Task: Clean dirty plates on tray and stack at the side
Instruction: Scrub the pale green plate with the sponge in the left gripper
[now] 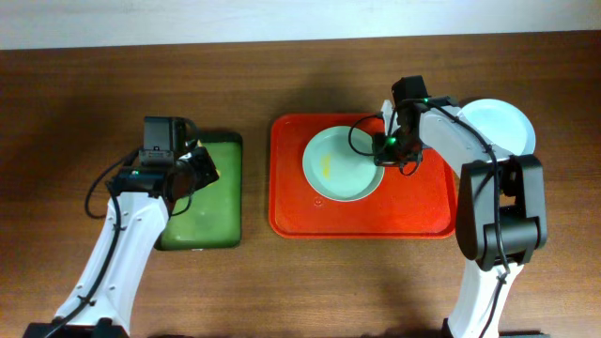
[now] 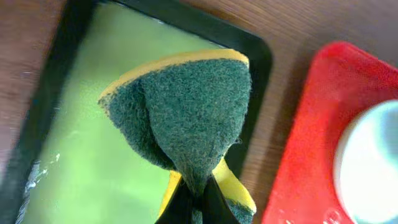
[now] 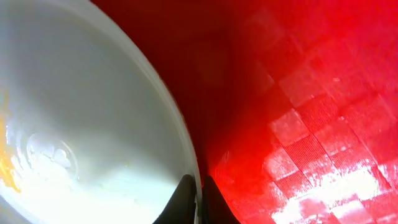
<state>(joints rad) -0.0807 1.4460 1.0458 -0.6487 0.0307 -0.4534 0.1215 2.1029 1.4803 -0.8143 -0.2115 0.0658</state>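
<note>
A pale mint plate (image 1: 343,165) with a yellow smear lies on the red tray (image 1: 432,211). My right gripper (image 1: 387,143) is shut on that plate's right rim; in the right wrist view the fingers (image 3: 199,190) pinch the rim of the plate (image 3: 81,124) over the tray (image 3: 311,93). A clean plate (image 1: 502,124) lies on the table right of the tray. My left gripper (image 1: 192,169) is shut on a green and yellow sponge (image 2: 186,112) above the green tray (image 2: 93,162). The red tray (image 2: 311,149) and a plate edge (image 2: 373,168) show at right.
The green tray with a dark rim (image 1: 211,211) lies left of the red tray. The table's far edge runs along the top of the overhead view.
</note>
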